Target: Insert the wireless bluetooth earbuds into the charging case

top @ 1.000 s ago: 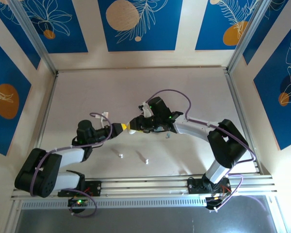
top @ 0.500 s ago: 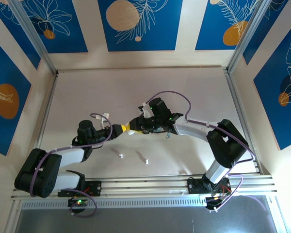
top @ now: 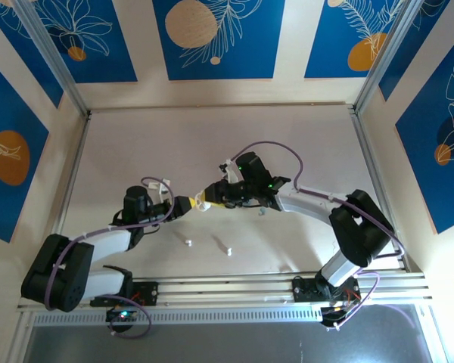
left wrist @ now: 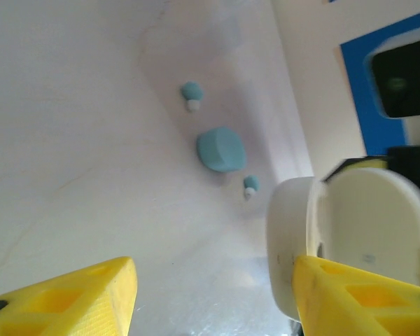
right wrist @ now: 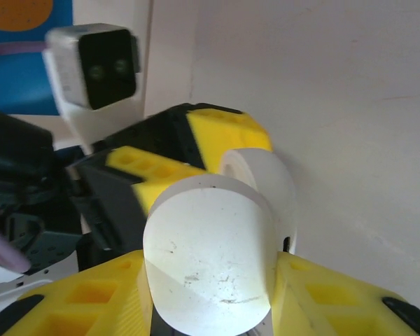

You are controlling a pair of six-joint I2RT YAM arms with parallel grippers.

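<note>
Left gripper: jaws are drawn somewhat narrower.
Right arm: elbow is shifted slightly toward the frame's lower right.

Left wrist view: white case is blurred and cropped by the right edge. Both yellow fingers of the left gripper run off the bottom. Right wrist view: right gripper is cropped at the bottom, and the case's lower part is hidden. Top view: the case is mostly hidden between the grippers. A small pale blue thing beside the right arm is too small to identify. The white earbuds are mere specks.
</note>
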